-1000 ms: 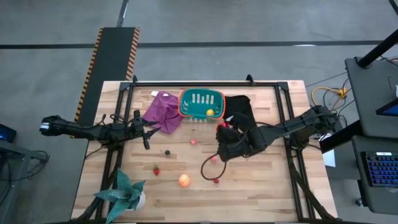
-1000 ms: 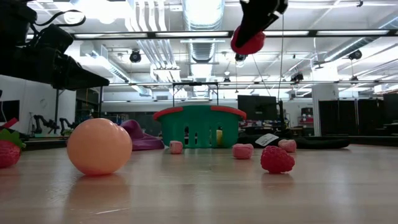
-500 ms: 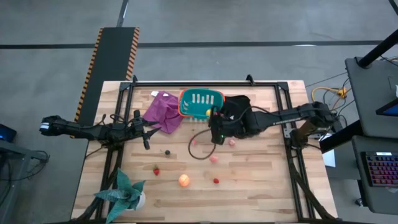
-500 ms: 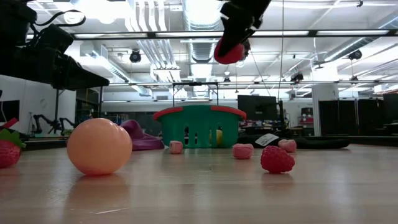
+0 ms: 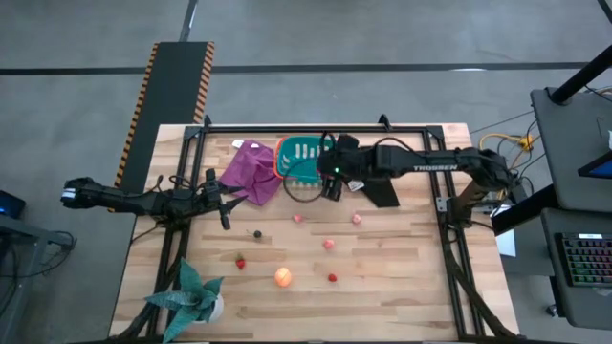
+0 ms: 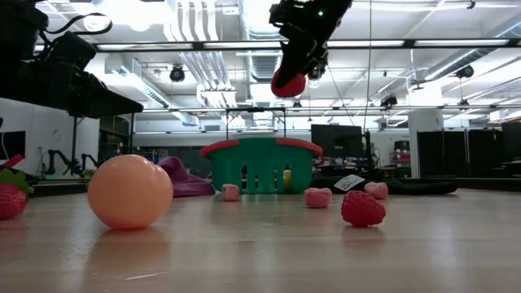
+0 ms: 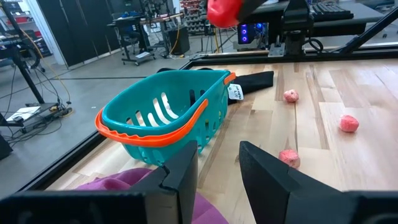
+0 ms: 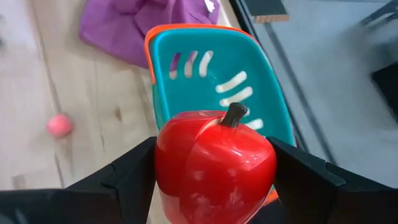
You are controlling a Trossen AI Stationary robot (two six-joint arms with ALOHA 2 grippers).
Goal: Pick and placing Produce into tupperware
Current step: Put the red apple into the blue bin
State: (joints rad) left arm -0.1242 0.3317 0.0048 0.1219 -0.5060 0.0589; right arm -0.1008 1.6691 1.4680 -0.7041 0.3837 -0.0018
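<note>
The teal tupperware (image 5: 304,156) with the orange rim stands at the table's far middle; a yellow piece (image 6: 286,177) shows through its slots. My right gripper (image 5: 329,179) hangs above the tupperware's near right corner, shut on the red pepper (image 8: 214,165), which also shows in the low view (image 6: 289,81). An orange-peach ball (image 5: 282,277), pink pieces (image 5: 328,244), small red pieces (image 5: 240,262) and a dark piece (image 5: 256,233) lie on the wood. My left gripper (image 5: 226,204) waits at the left, open and holding nothing. My right gripper pinches the red pepper by its two opposite sides (image 8: 163,168) between its two fingers (image 8: 124,177). The fingers come slanting down from the table's right. The pepper is lifted clear, high over the tupperware, its dark stem (image 8: 234,115) pointing away from the wrist.
A purple cloth (image 5: 251,170) lies left of the tupperware and a black cloth (image 5: 381,193) right of it, under my right arm. A green spiky plant (image 5: 191,291) stands at the near left corner. A black cable loop (image 5: 301,189) hangs from the right arm.
My right gripper has carried the red pepper from over the table's middle toward the far edge and a little left, turning as it went, to above the tupperware's near right corner. It has kept about the same height and stayed shut on the pepper.
</note>
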